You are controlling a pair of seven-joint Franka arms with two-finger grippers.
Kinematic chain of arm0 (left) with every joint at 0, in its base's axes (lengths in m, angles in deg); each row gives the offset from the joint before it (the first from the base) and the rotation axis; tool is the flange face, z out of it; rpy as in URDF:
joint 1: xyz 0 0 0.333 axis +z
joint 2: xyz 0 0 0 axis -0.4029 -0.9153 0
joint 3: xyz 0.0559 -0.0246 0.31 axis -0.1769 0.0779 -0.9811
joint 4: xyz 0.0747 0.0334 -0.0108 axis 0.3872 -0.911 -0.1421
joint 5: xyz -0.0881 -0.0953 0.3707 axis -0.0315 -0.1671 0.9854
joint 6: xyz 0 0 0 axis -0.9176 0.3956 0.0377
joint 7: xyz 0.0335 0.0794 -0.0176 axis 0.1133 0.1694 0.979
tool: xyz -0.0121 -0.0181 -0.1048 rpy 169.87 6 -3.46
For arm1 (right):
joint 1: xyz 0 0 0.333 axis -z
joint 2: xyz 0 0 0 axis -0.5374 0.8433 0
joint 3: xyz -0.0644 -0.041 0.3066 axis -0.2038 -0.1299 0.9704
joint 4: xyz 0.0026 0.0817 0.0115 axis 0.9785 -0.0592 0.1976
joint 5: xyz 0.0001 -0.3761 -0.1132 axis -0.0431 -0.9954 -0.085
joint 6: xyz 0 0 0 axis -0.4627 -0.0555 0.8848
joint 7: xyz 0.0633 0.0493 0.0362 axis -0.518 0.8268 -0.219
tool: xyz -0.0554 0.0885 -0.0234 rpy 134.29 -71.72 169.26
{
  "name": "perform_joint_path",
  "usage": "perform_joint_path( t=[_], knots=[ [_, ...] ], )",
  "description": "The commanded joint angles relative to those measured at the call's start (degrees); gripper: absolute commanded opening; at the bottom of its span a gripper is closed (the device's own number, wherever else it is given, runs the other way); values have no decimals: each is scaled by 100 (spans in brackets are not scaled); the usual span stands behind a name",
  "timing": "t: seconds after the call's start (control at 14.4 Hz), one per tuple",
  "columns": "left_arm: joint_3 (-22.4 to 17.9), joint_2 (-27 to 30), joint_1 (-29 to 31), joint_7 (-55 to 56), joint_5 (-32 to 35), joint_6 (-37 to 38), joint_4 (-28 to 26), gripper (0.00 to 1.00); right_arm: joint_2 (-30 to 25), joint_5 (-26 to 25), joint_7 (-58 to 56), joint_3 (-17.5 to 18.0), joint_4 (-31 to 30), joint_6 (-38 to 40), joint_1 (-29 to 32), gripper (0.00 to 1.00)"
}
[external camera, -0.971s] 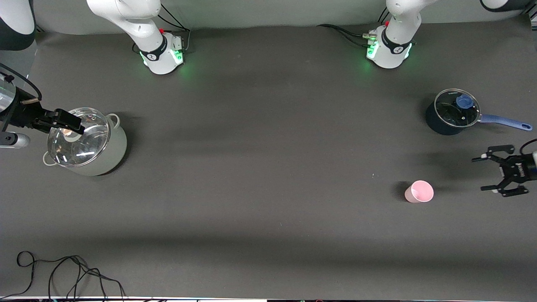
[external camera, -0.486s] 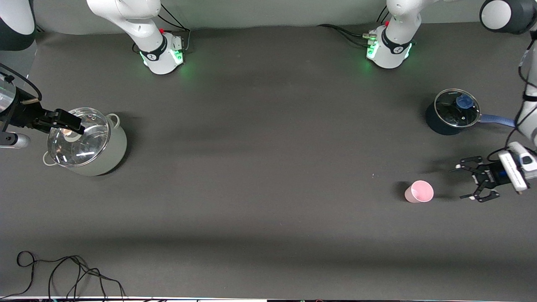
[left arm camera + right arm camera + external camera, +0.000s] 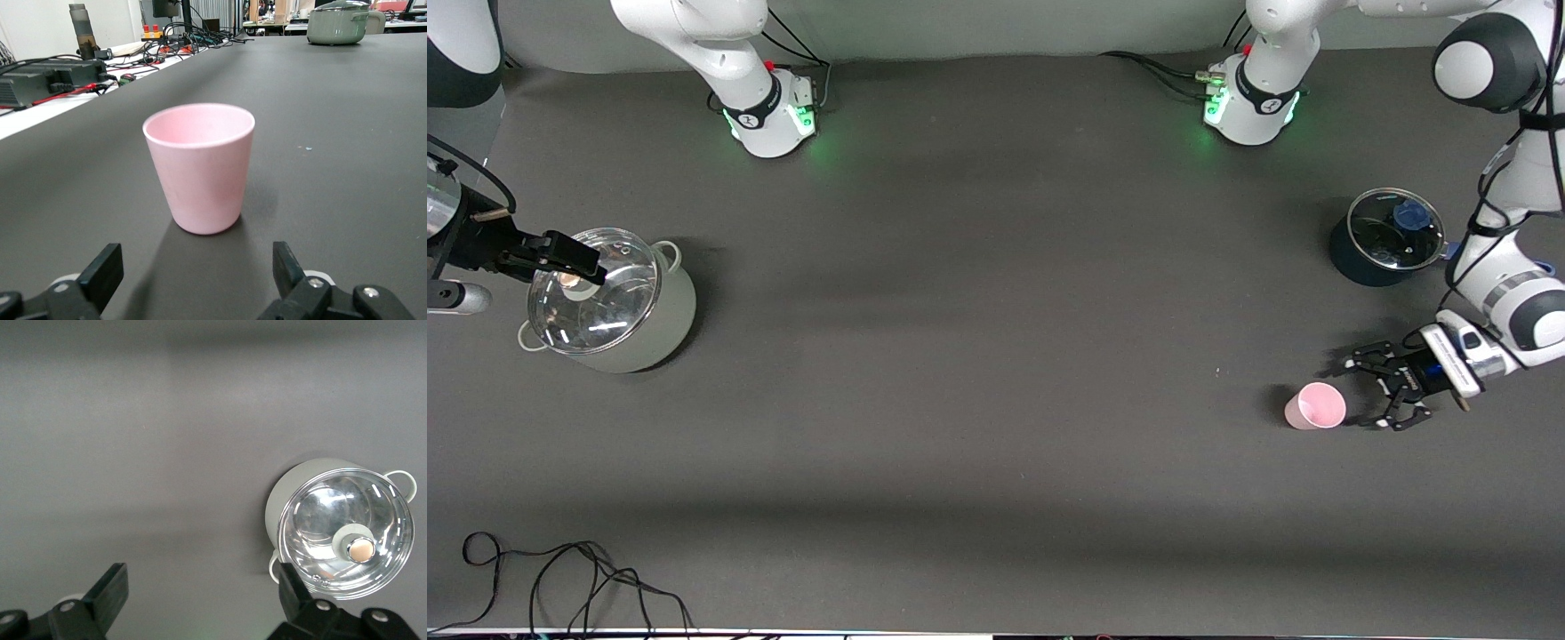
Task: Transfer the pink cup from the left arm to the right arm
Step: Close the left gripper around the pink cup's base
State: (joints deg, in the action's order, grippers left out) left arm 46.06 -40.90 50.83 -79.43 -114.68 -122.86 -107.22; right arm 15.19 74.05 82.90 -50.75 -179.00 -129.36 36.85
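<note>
The pink cup (image 3: 1314, 406) stands upright on the dark table toward the left arm's end. My left gripper (image 3: 1369, 392) is low beside it, open, with the cup just clear of its fingertips. In the left wrist view the pink cup (image 3: 200, 167) stands straight ahead of my left gripper (image 3: 198, 268), whose two fingers (image 3: 103, 272) are spread wider than the cup with nothing between them. My right gripper (image 3: 580, 260) waits open over the glass lid of the grey-green pot (image 3: 618, 307). In the right wrist view my right gripper (image 3: 200, 587) holds nothing.
A dark blue saucepan (image 3: 1378, 242) with a glass lid sits farther from the front camera than the cup, under the left arm. The grey-green pot (image 3: 340, 527) stands at the right arm's end. A loose black cable (image 3: 569, 578) lies at the table's near edge.
My left gripper has swung in from the table's end toward the pink cup and come down close beside it, still open. The right arm and the cup have not moved.
</note>
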Motion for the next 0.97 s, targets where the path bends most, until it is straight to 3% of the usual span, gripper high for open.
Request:
perform_joint_path(
  t=[0.0, 0.76, 0.9],
  knots=[
    [90, 10, -106, -131, -168, -213, -134, 100, 46, 19, 48, 12, 121, 117, -4, 100],
    [601, -70, -167, -34, -529, -680, -328, 98, 46, 19, 48, 12, 121, 117, -4, 100],
    [601, -61, -176, -34, -529, -680, -336, 77, 46, 19, 39, 3, 121, 117, -4, 100]
  ],
)
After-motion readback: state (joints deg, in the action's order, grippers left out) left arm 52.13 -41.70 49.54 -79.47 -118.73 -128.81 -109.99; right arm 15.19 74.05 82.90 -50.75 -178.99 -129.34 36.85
